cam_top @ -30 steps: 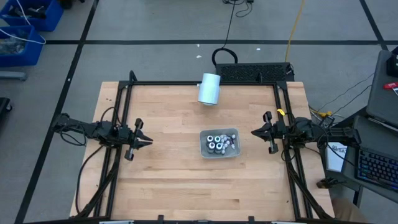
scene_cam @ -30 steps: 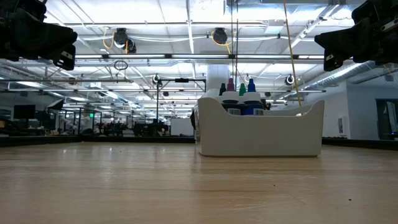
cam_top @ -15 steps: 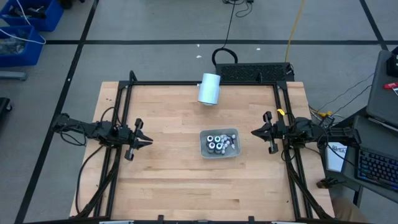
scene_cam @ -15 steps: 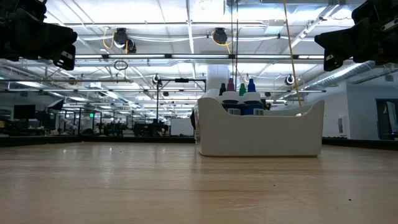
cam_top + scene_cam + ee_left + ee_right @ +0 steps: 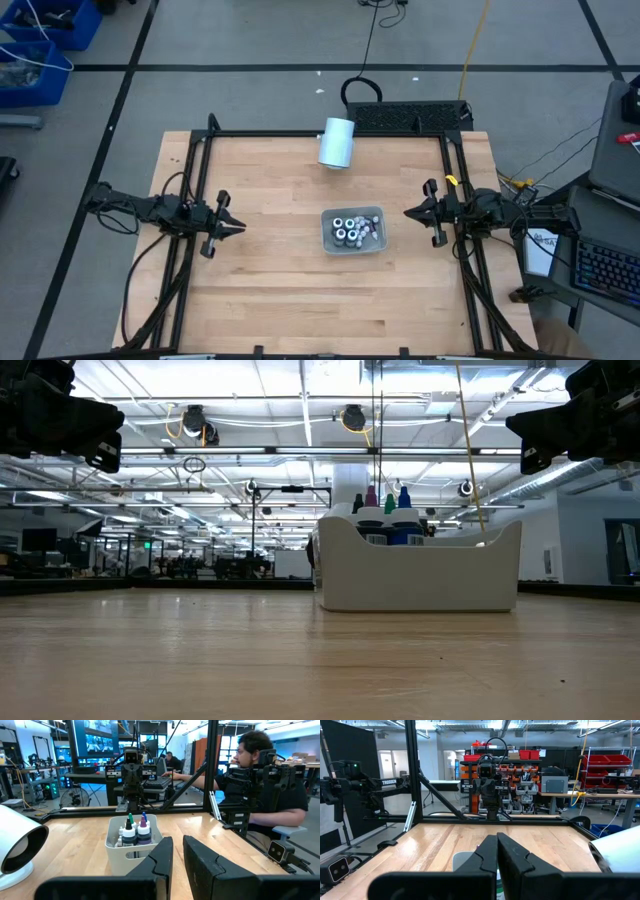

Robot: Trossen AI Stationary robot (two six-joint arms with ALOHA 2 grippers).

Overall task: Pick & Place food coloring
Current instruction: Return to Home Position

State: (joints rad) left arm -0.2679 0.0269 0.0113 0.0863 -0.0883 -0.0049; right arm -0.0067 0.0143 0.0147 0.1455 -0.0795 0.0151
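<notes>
The food coloring (image 5: 350,228) is a cluster of tiny bottles standing upright in a grey tray (image 5: 326,242) near the table's middle. The low view shows their coloured tips (image 5: 385,510) above the tray wall (image 5: 420,575), and so does the left wrist view (image 5: 135,831). My left gripper (image 5: 240,228) hovers level at the table's left, left of the tray. Only a narrow gap shows between its fingertips (image 5: 178,847), with nothing in it. My right gripper (image 5: 408,212) hovers level at the right, pointing at the tray, its fingers (image 5: 497,840) shut on nothing.
A large white cylinder (image 5: 337,142) stands tilted on a round white base at the table's far edge, behind the tray. A black frame (image 5: 330,134) runs around the wooden table. A person (image 5: 265,785) sits beyond the table's right side. Bare wood lies in front of the tray.
</notes>
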